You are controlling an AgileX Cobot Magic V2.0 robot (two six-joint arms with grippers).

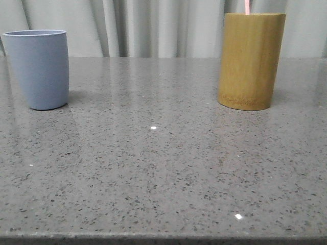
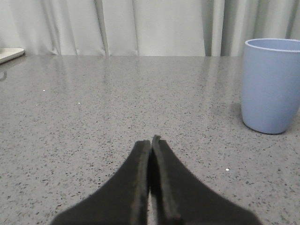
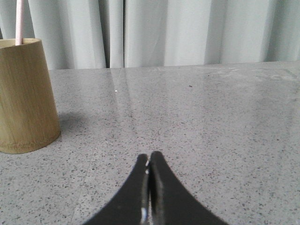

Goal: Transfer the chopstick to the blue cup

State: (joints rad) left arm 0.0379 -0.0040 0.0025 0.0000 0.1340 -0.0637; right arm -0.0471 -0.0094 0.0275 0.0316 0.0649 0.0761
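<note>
The blue cup (image 1: 39,69) stands upright at the table's far left; the left wrist view also holds the blue cup (image 2: 271,84). A pale pink chopstick (image 1: 247,6) pokes out of the bamboo cylinder (image 1: 250,60) at the far right, and only its short top part shows. In the right wrist view the chopstick (image 3: 19,21) rises from the cylinder (image 3: 26,96). My left gripper (image 2: 151,140) is shut with nothing in it, low over the table, short of the cup. My right gripper (image 3: 149,157) is shut and empty too, away from the cylinder. Neither gripper shows in the front view.
The grey speckled table (image 1: 163,168) runs to a front edge at the bottom of the front view. Pale curtains (image 1: 153,25) hang behind it. A flat pale object (image 2: 9,54) lies at the table's far edge in the left wrist view.
</note>
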